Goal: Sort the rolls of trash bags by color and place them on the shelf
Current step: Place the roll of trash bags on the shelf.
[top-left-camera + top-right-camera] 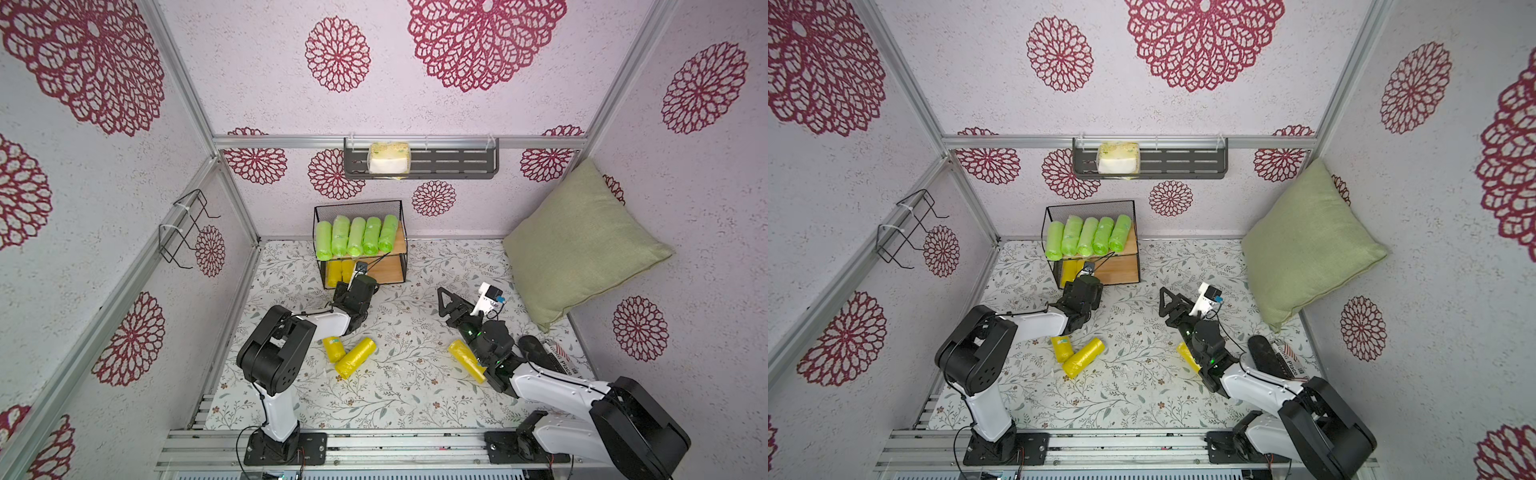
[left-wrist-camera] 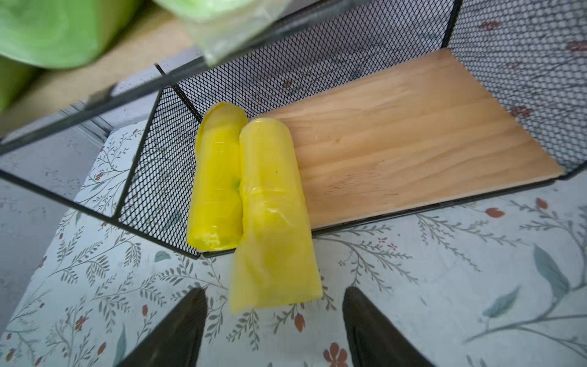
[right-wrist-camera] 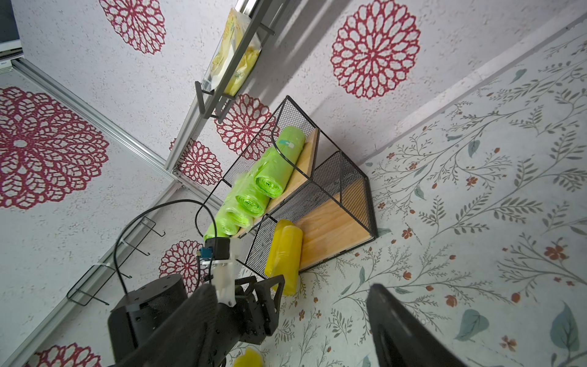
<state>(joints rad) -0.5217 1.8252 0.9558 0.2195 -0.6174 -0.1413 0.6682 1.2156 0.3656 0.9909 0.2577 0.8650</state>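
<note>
Hovering at the lower shelf board's (image 2: 413,136) front edge, the left gripper (image 2: 274,298) stands open and empty, just clear of a yellow trash-bag roll (image 2: 273,203) overhanging that edge near the left corner; its loose flap could snag a jaw and drag it off.

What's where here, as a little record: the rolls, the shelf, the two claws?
Top board: five green rolls, side by side
Bottom board: two yellow rolls at one end; one overhangs the front edge
Table: three yellow rolls, two near the left arm, one by the right arm
Left gripper: open, at the overhanging roll, not gripping
Right gripper: open, empty, above the table
</note>
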